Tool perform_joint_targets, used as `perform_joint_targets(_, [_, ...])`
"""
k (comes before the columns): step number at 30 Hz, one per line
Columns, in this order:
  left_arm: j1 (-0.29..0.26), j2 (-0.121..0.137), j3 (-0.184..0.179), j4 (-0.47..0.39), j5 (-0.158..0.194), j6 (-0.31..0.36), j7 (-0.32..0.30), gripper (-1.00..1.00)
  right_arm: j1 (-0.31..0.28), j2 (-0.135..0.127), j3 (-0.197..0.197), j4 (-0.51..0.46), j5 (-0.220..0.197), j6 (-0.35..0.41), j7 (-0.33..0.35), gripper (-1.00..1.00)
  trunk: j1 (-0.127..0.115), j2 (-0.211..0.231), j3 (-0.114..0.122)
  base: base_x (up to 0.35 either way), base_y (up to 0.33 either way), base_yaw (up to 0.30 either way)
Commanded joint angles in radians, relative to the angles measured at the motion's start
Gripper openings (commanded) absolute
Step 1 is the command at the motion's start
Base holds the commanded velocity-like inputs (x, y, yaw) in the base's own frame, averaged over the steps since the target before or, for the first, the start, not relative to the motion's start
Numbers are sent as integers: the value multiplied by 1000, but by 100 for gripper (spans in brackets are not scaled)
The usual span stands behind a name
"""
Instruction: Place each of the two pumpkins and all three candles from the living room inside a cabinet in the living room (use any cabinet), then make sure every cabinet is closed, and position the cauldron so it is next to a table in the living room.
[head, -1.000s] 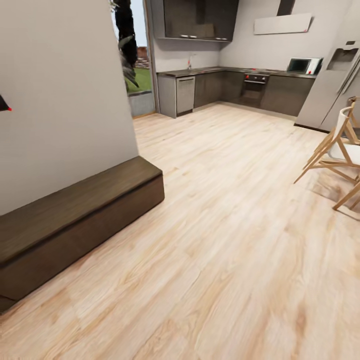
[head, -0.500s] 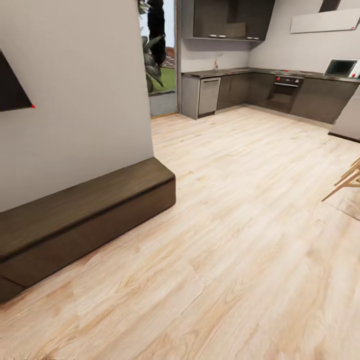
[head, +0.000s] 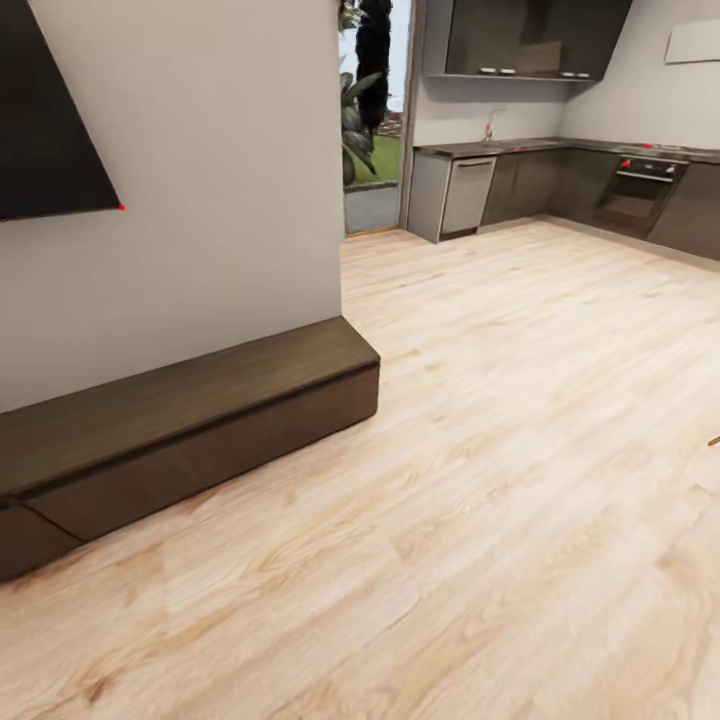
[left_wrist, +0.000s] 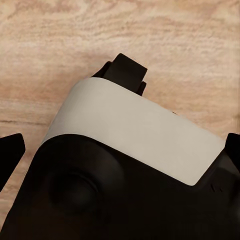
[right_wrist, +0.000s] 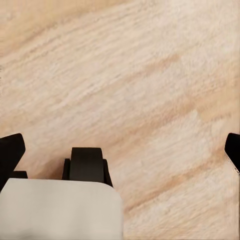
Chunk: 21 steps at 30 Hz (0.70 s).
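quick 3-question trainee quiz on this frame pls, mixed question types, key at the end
1. True or false: the cabinet stands against the wall, and the fronts in view look shut.
2. In the right wrist view, the gripper's fingertips stand over: A) a rug B) the wooden floor C) a table top.
3. Fill in: above the cabinet's left part, a dark ____ hangs on the wall.

Key: 1 true. 2 B. 3 panel (it looks like a screen).
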Motion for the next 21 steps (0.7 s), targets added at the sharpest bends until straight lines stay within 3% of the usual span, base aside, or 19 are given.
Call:
perform_joint_targets(1, [0,0,0,0,0,0,0,100,0,0,0,0,0,0,0,100,0,0,0,5,-48,287])
perform_joint_targets(21, [0,0,0,0,0,0,0,100,0,-1,0,1,1,0,0,100,0,0,0,0,-4,289])
